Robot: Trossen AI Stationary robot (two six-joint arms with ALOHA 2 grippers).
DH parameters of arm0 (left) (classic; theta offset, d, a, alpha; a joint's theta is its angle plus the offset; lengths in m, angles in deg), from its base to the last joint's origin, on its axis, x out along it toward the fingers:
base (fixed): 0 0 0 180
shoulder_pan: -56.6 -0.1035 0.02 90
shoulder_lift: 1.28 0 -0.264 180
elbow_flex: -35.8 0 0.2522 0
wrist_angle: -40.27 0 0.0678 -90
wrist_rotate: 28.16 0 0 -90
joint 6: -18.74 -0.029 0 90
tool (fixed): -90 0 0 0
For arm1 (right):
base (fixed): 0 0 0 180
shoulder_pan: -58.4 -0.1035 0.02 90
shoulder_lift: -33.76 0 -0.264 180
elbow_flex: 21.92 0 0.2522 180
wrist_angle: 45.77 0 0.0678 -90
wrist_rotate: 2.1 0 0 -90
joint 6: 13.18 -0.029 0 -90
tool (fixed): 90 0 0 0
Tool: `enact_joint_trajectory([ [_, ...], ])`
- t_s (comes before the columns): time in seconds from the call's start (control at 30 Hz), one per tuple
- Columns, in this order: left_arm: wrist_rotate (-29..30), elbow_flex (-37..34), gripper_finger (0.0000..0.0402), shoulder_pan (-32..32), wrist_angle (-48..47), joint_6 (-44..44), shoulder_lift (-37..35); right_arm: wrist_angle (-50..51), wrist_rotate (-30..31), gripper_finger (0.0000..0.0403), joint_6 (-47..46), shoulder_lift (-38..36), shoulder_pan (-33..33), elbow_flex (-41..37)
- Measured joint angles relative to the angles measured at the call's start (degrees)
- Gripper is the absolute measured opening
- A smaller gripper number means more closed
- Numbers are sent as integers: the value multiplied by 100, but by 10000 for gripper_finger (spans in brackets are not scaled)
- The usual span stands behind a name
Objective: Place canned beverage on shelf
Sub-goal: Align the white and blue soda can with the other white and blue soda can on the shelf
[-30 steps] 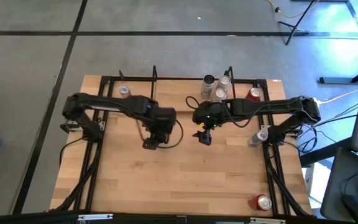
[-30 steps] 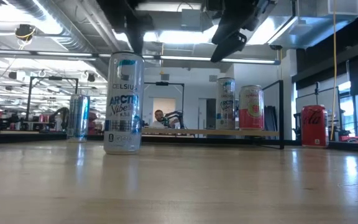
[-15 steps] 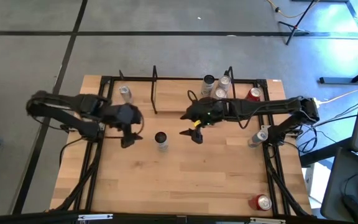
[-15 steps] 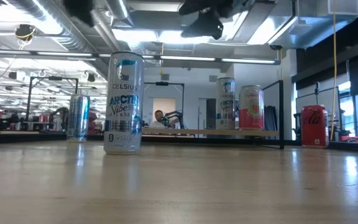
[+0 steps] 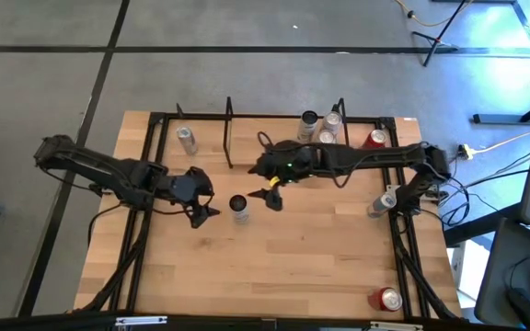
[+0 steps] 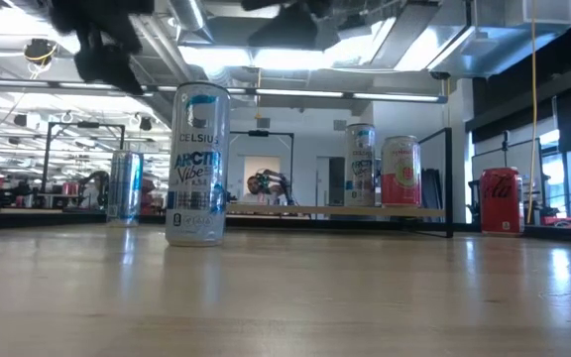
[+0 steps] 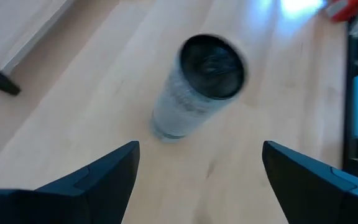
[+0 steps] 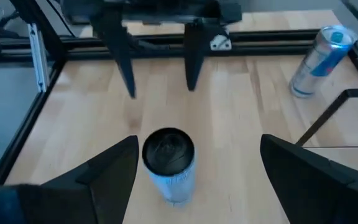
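Between the 2 pincers, the Celsius can (image 5: 238, 208) stands upright on the bench (image 5: 293, 267), short of the shelf (image 5: 283, 138). Left pincer (image 5: 202, 208) and right pincer (image 5: 271, 195) flank it, both released, about equally near.

Wooden table (image 5: 274, 267), upright cans on it, low shelf (image 5: 283, 152)

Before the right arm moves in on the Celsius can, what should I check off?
1. Celsius can upright on the table: ok.
2. Right end effector open, can between its fingers in its wrist view: ok.
3. Left end effector open, clear of the can: ok.
4. Right end effector low enough to grip: not yet.
5. Free room on the shelf beside the three cans at its right end: ok.
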Motion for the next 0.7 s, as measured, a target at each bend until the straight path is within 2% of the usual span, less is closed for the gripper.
enact_joint_trajectory([
  [0.23,256,-518,329,1,987,-19,155,306,-3,321,5,675,-3,646],
  [0.43,284,-729,329,1,1098,-54,232,336,-305,321,-318,869,-7,653],
  [0.7,739,-879,329,1,1390,-268,336,29,-110,321,-340,1118,-238,667],
])
